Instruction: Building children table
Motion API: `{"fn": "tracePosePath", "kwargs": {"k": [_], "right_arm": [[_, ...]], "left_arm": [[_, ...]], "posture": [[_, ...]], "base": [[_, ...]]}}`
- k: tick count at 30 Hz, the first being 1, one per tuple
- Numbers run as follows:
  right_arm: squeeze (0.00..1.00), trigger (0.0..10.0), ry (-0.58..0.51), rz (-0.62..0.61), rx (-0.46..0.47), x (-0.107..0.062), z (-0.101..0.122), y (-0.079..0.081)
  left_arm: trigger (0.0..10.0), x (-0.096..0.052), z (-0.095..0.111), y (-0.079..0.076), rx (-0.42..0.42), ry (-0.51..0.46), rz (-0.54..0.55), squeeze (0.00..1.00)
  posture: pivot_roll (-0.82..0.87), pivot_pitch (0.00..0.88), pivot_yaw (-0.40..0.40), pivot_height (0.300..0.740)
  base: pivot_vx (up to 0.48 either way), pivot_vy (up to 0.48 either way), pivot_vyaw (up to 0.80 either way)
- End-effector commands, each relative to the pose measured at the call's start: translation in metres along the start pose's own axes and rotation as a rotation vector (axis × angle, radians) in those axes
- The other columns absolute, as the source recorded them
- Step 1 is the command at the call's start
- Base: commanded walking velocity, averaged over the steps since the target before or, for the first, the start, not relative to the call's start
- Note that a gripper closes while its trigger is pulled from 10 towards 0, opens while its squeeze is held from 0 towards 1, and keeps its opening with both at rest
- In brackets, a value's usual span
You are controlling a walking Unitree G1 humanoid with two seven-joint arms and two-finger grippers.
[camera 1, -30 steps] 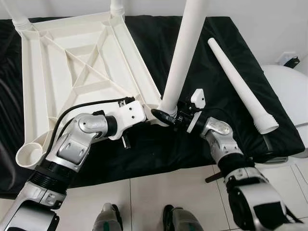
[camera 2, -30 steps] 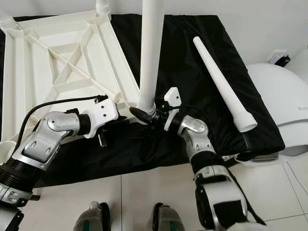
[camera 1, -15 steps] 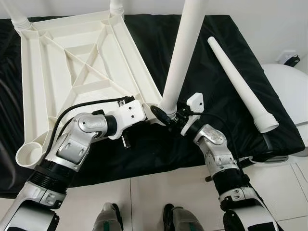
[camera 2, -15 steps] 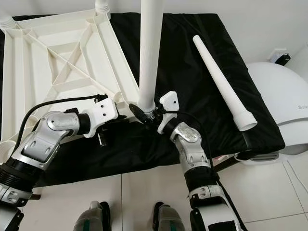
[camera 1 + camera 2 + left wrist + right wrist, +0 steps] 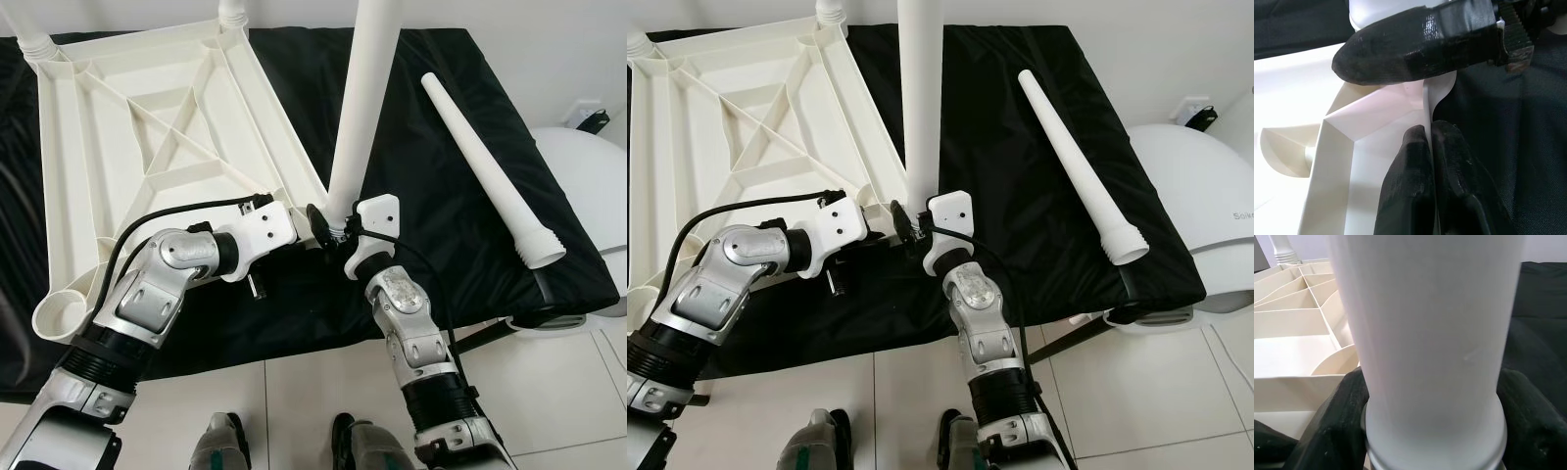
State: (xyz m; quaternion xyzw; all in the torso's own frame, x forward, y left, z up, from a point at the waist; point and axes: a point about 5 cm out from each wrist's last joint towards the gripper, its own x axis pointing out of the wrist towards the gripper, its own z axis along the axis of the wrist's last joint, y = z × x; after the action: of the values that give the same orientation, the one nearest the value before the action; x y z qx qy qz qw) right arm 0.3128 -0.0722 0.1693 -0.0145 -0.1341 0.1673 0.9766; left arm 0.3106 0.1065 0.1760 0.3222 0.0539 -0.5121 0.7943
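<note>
The robot is fitting a leg into the upturned white tabletop (image 5: pixel 167 137), which is lying ribbed underside up on the black-draped surface (image 5: pixel 441 215). The right gripper (image 5: pixel 333 227) is pinching the foot of the upright white leg (image 5: pixel 361 108), its two black fingers (image 5: pixel 1334 431) sitting on either side of the tube just above its collar, right at the tabletop's near right corner socket. The left gripper (image 5: pixel 300 239) is pinching the thin wall of that same corner, one finger outside and one inside the rim, and looks to be bracing the top so it cannot slide. By my reading the leg is standing in or on the socket but is not proven home; the next move is likely calling for a straight downward push or a twist along the leg's axis while the left gripper is holding the frame firm. A spare leg (image 5: pixel 485 166) is lying well apart on the cloth to the right, its flared end toward the robot, and the near left socket (image 5: pixel 61 315) is gaping unfilled. Two further legs (image 5: pixel 37 39) at the far corners are being cut off by the frame's top edge. The joint between leg and socket is hiding behind the grippers, so how deep it is seated cannot be told.
</note>
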Motion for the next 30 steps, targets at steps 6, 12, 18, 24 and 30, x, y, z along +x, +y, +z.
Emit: {"fn": "tracePosePath", "kwargs": {"k": [6,12,18,24,30], "right_arm": [[0.0,0.0,0.019,-0.143,-0.011,-0.012,0.002,0.004],[0.0,8.5,0.038,-0.138,-0.024,-0.012,0.002,0.004],[1.0,10.0,0.03,-0.122,-0.024,-0.012,0.003,0.002],[1.0,10.0,0.027,-0.1,-0.026,-0.011,0.004,-0.006],[0.38,10.0,0.066,0.057,-0.006,-0.007,-0.004,-0.01]], "left_arm": [[10.0,0.009,-0.043,-0.027,-0.13,0.165,-0.097,0.0],[10.0,0.009,-0.043,-0.027,-0.129,0.165,-0.096,0.0],[10.0,0.009,-0.043,-0.027,-0.127,0.165,-0.094,0.0],[10.0,0.009,-0.043,-0.027,-0.127,0.164,-0.094,0.0],[10.0,0.01,-0.043,-0.027,-0.124,0.162,-0.096,0.0]], "posture": [[0.11,0.231,-0.011,0.74],[0.11,0.226,-0.014,0.74],[0.11,0.221,-0.016,0.74],[0.11,0.218,-0.017,0.74],[0.1,0.212,-0.016,0.74]], "base": [[0.0,0.0,0.0],[0.0,0.0,0.0],[0.0,0.0,0.0],[0.0,0.0,0.0],[0.0,0.0,0.0]]}}
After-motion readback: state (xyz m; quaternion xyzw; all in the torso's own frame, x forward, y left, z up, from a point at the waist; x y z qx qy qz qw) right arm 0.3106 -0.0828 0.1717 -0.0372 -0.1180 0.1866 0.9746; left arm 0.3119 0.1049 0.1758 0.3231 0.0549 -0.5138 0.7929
